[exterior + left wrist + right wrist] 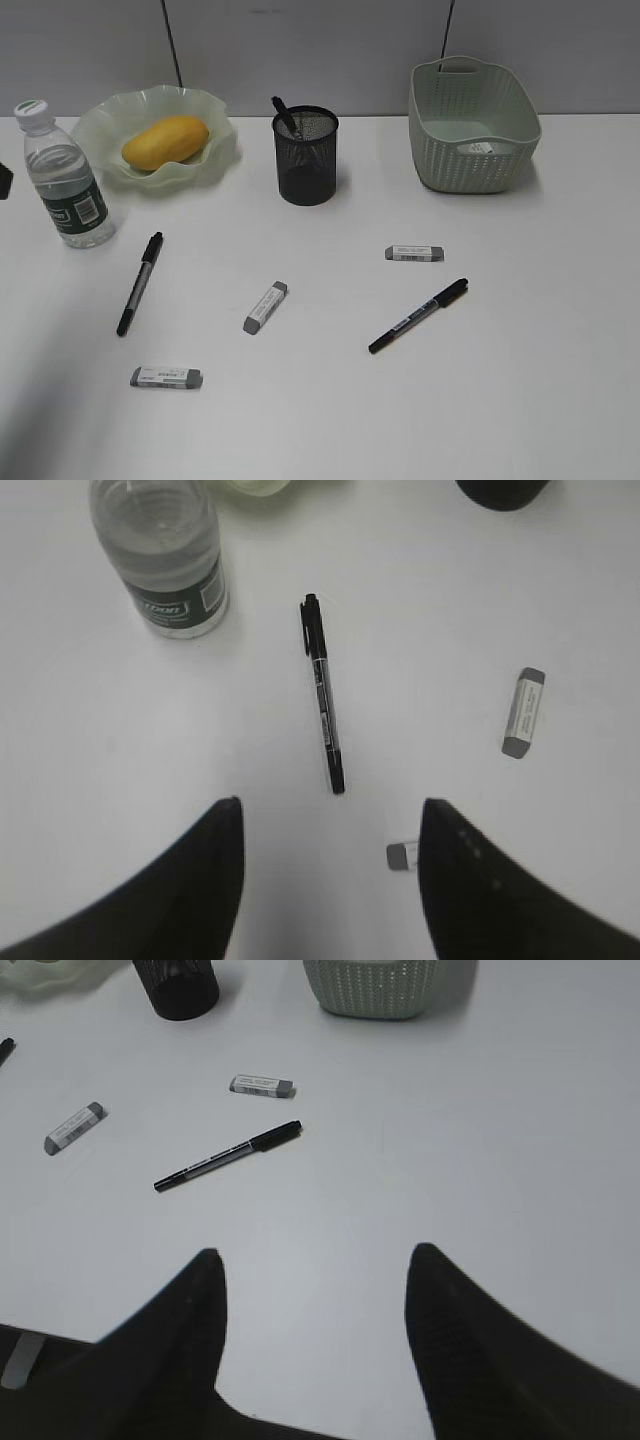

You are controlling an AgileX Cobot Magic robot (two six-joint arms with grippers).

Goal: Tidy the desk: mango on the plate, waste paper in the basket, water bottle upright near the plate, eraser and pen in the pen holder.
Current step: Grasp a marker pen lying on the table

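The mango (166, 141) lay on the plate (215, 115). The left gripper (330, 865) and the right gripper (312, 1335) both hung wide apart, holding nothing, above the desk (520, 350).

Desk (330, 420): white, smooth, matt, with a faint sheen. Plate (215, 150): pale green translucent plastic or glass, which one cannot be told; glossy, ruffled rim. Mango (166, 140): smooth yellow-orange skin, low gloss. Water bottle (66, 180): clear ribbed plastic, white plastic cap, dark green printed label. Pen holder (306, 157): black wire mesh, matt. Basket (470, 125): pale green plastic, woven-look perforated walls, satin finish. Pens (139, 283): black plastic barrels. Erasers (265, 307): grey, matt, in printed paper sleeves.
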